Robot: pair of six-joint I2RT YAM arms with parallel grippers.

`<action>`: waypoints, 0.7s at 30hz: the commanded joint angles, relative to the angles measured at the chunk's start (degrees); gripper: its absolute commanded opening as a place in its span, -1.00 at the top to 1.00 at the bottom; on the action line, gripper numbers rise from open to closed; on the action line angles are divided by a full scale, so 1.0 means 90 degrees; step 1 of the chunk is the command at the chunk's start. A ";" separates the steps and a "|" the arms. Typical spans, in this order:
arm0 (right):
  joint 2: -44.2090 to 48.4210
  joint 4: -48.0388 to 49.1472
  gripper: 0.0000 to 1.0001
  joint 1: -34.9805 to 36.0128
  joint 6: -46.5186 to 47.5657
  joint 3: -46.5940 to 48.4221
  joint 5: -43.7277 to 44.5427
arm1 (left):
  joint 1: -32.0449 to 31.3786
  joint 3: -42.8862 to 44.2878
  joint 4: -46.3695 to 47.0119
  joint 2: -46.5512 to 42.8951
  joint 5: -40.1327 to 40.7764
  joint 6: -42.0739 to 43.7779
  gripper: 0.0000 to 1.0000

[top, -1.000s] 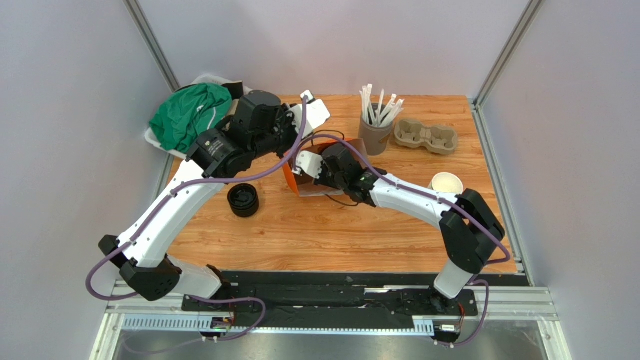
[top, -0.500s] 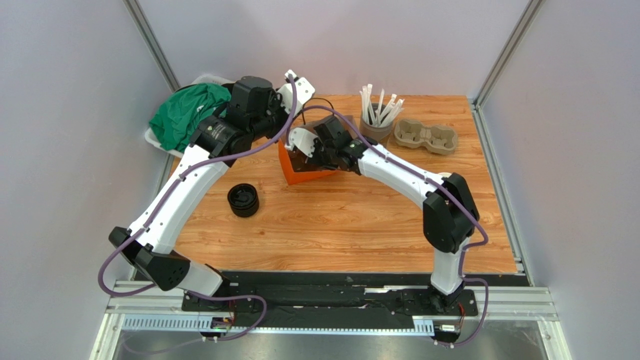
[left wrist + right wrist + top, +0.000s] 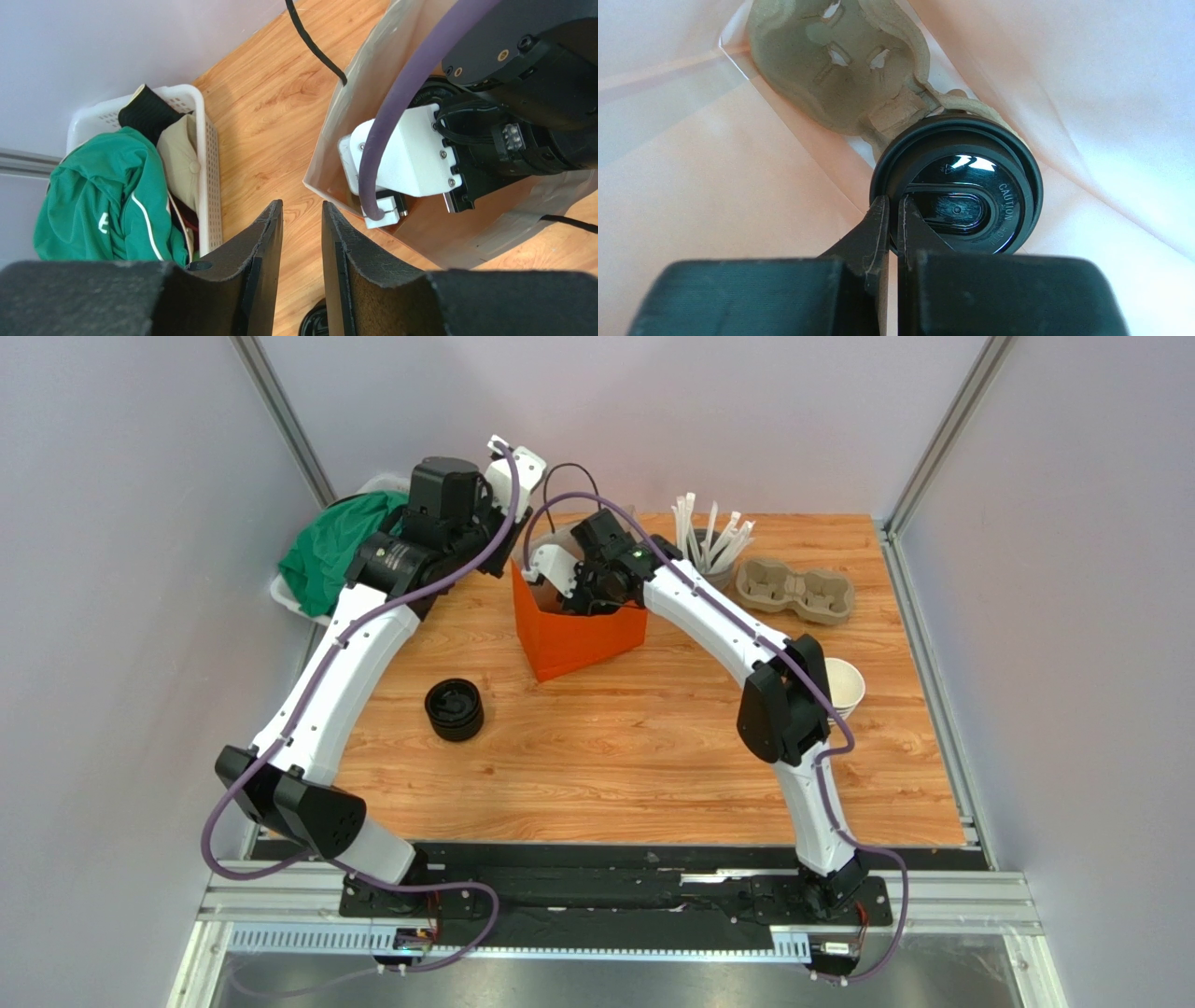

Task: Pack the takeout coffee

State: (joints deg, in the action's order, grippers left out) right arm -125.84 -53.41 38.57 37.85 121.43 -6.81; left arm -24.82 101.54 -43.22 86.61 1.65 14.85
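Note:
The takeout coffee is in the right wrist view as a round black lid (image 3: 962, 189); the cup under it is hidden. It sits in a pulp cup carrier (image 3: 836, 70) on the floor of the orange bag (image 3: 582, 630). My right gripper (image 3: 892, 204) is shut on nothing above the lid's left edge, and it reaches down into the bag (image 3: 564, 588). My left gripper (image 3: 302, 206) is empty, its fingers a narrow gap apart. It hangs above the table left of the bag (image 3: 502, 483).
A stack of black lids (image 3: 453, 710) lies left of centre. A white basket of clothes (image 3: 337, 546) is at the back left. A grey cup of straws (image 3: 697, 560) and an empty pulp carrier (image 3: 795, 591) stand at the back right. A lidless tan cup (image 3: 842, 682) is behind the right arm.
Both arms have moved toward the back. The orange bag has shifted back with them. My right gripper has stayed at the same height in the bag and my left gripper has risen up and to the left.

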 commanded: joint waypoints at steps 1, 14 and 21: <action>-0.0382 -0.0599 1.00 -0.0037 0.0033 0.0541 -0.0210 | 0.0101 -0.0071 0.0417 -0.0023 -0.0320 -0.0400 0.28; -0.0061 -0.0043 0.37 -0.0037 -0.0123 0.0580 0.0034 | 0.0141 -0.0432 0.0652 -0.0160 -0.0515 -0.0566 0.28; 0.0193 0.0201 0.14 -0.0047 -0.0103 0.0532 0.0414 | 0.0150 -0.0530 0.0720 -0.0180 -0.0584 -0.0634 0.29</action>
State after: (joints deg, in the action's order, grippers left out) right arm -128.16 -54.94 38.41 37.34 125.29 -6.07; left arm -23.53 97.32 -38.98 86.70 -1.50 10.98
